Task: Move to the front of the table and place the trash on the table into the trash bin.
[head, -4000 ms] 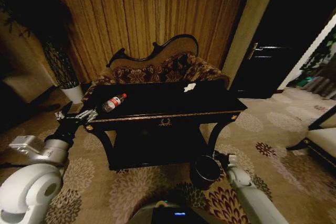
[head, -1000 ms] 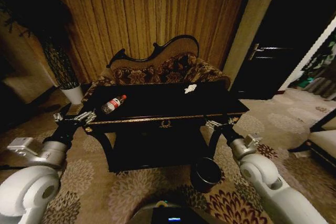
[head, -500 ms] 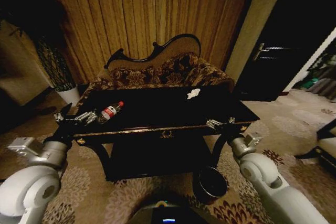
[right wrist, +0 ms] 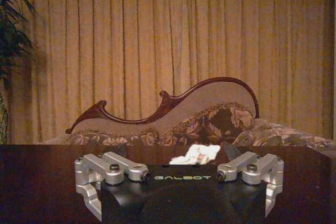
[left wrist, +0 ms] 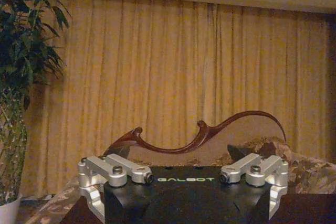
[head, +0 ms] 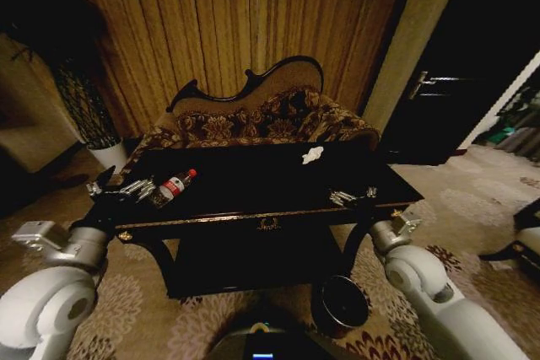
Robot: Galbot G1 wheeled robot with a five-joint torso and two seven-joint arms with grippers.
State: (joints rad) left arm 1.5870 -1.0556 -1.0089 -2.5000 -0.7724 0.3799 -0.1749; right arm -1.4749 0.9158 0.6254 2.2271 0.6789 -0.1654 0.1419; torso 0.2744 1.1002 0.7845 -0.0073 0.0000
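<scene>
Closer now than half second ago: whole head view shifted, worktop fills more of it (camera moved, not things). Left gripper at worktop's left end, fingers spread wide, just beside bottle. Right gripper over front right edge, fingers wide, holding nothing. Crumpled white scrap far back right. Round dark bin on carpet, lower right. Floral sofa behind, curved dark frame. "GALBOT" on gripper body.
</scene>
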